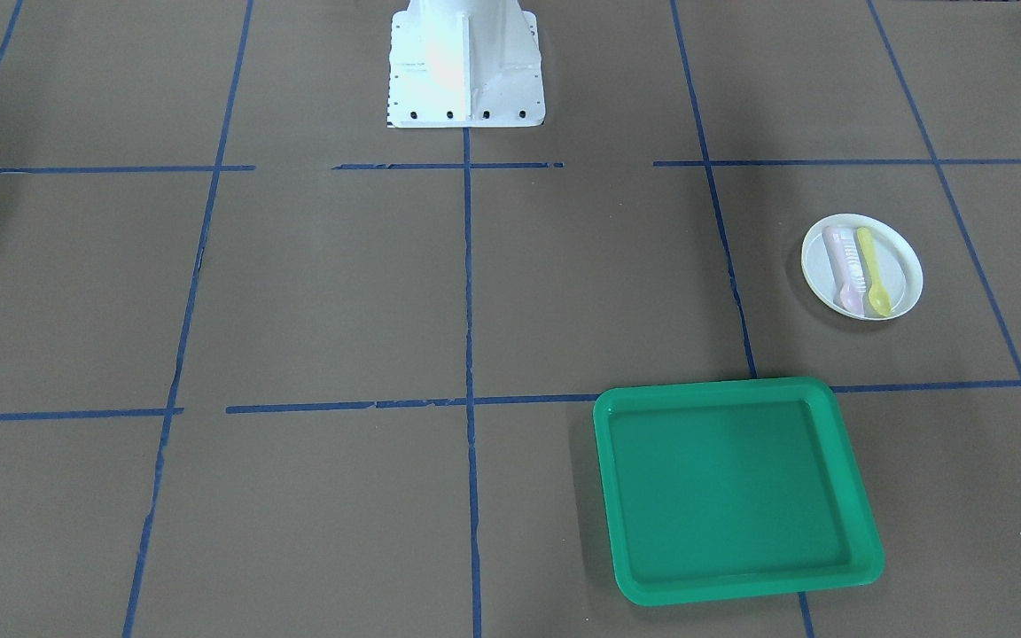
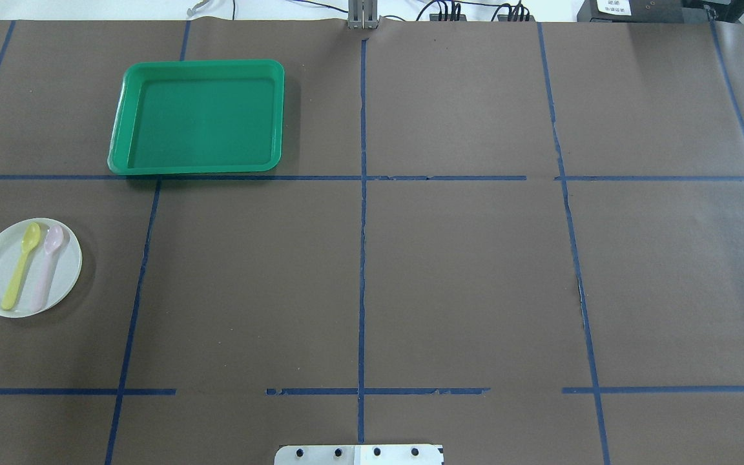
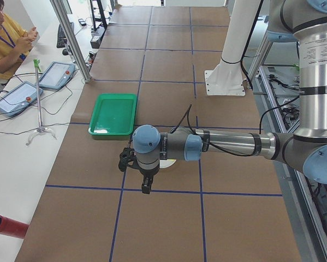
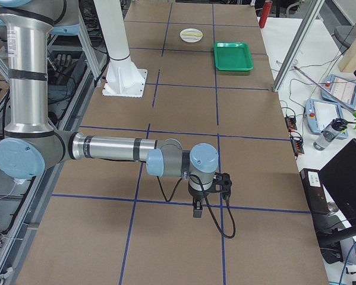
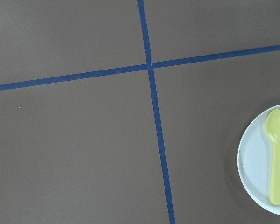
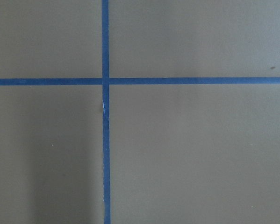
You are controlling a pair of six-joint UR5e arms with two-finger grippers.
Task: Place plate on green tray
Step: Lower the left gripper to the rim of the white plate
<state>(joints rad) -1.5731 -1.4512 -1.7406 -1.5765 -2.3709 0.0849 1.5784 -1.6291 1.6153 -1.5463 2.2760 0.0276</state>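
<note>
The small white plate sits on the brown table at the robot's left, with a yellow spoon and a pink spoon lying on it. It also shows in the front view and at the right edge of the left wrist view. The green tray lies empty farther out, apart from the plate; it also shows in the front view. My left gripper hangs above the table beside the plate; I cannot tell if it is open. My right gripper hangs far from both; I cannot tell its state.
The white robot base stands at the table's near-robot edge. Blue tape lines cross the brown table cover. An operator sits beyond the far edge by tablets and a small stand.
</note>
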